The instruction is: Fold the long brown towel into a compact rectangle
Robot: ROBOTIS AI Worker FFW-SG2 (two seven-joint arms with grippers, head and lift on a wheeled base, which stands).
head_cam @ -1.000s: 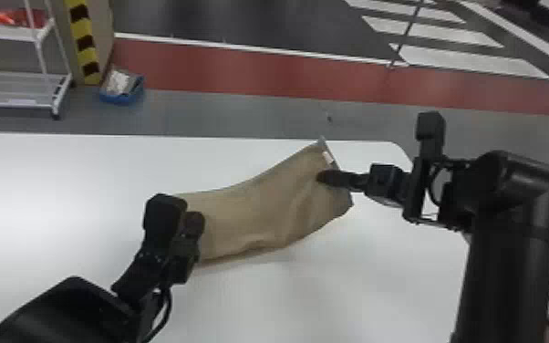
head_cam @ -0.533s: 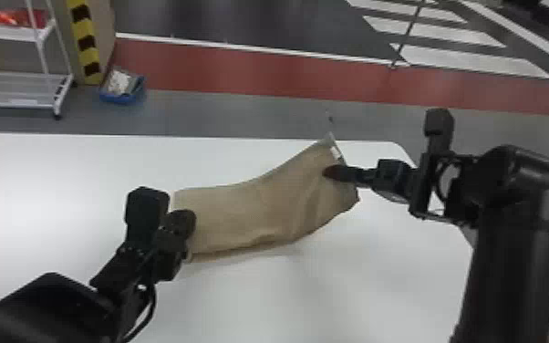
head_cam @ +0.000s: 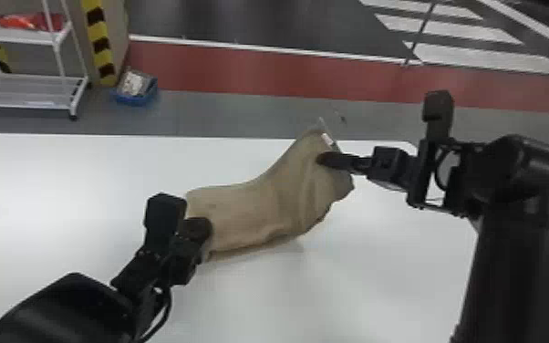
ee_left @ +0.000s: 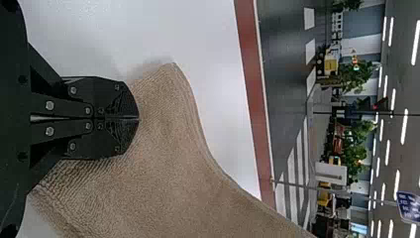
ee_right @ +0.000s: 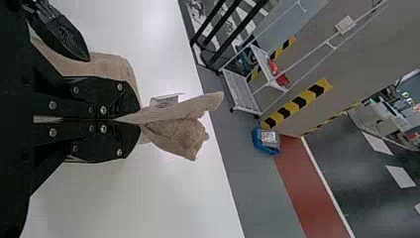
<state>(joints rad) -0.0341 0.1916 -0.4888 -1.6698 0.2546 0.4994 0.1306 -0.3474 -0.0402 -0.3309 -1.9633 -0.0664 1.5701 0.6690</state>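
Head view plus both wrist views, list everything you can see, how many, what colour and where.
Towel: one, brown, on the table, right end raised
Label: one, white, towel's right end
Table: one, white, foreground
Cart: one, white, behind table, left
Bundle: one, red, cart's upper shelf
Pillar: one, beige with yellow-black stripes, beside cart
Bin: one, blue, near pillar's foot
Floor band: one, red, behind table
Floor stripes: several, white, beyond band
Plants: several, green, far background
Left gripper: one, black, at towel's left end
Right gripper: one, black, pinching towel's right end
Arms: two, black, left and right
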